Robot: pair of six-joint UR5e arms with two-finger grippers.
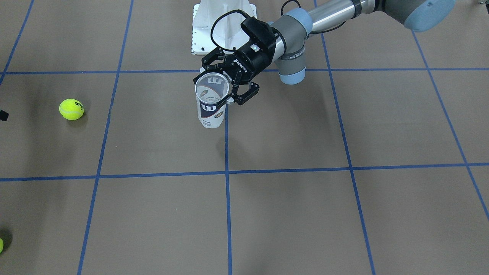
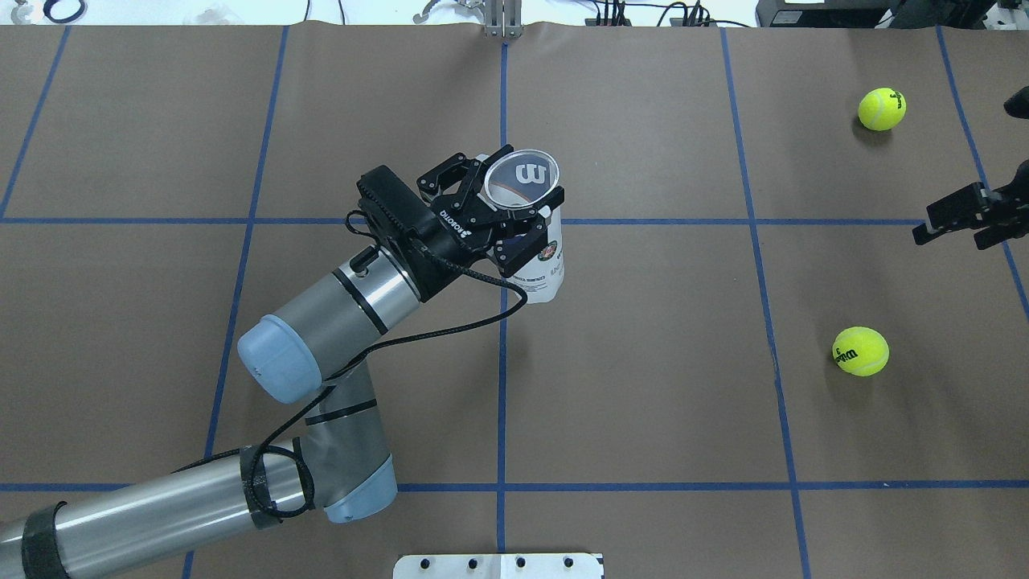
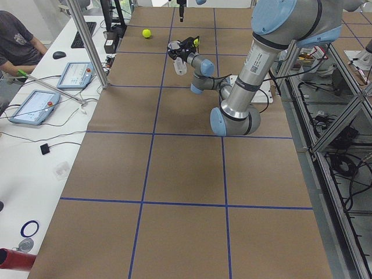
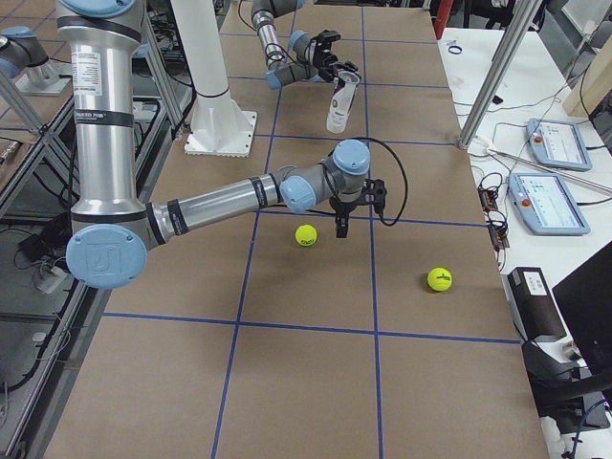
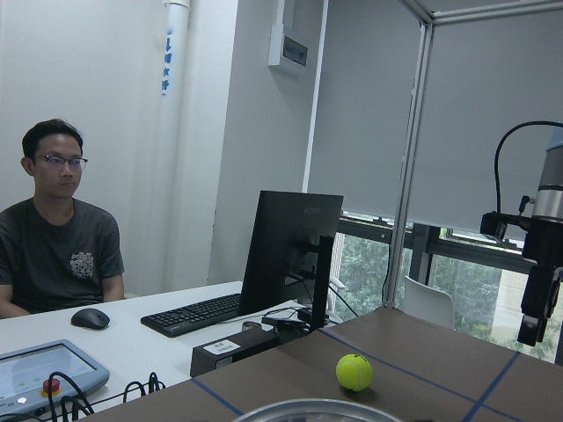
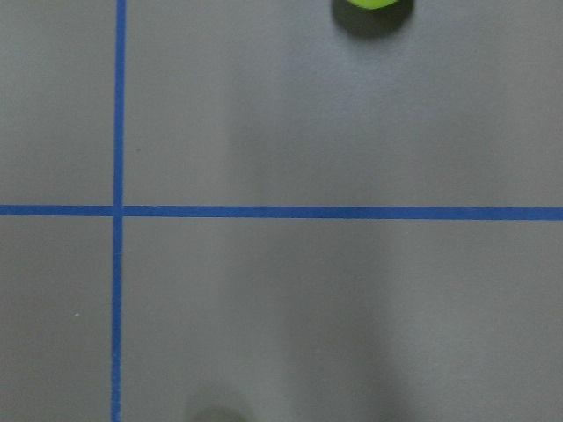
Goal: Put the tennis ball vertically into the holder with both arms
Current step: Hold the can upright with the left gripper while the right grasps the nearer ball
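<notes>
My left gripper is shut on the holder, a clear can with a white and navy label. It holds the can upright by its upper part, open rim up, above the table's middle; the same grip shows in the front view. The tennis ball lies on the table far to the right, but on the left in the front view. My right gripper points down beside the ball and well above the table. It is open. Its fingers do not show in the right wrist view.
A second yellow-green ball lies farther back on the right and shows in the left wrist view. The white pedestal base stands behind the can. A ball's edge shows at the top of the right wrist view. An operator sits at the side desk.
</notes>
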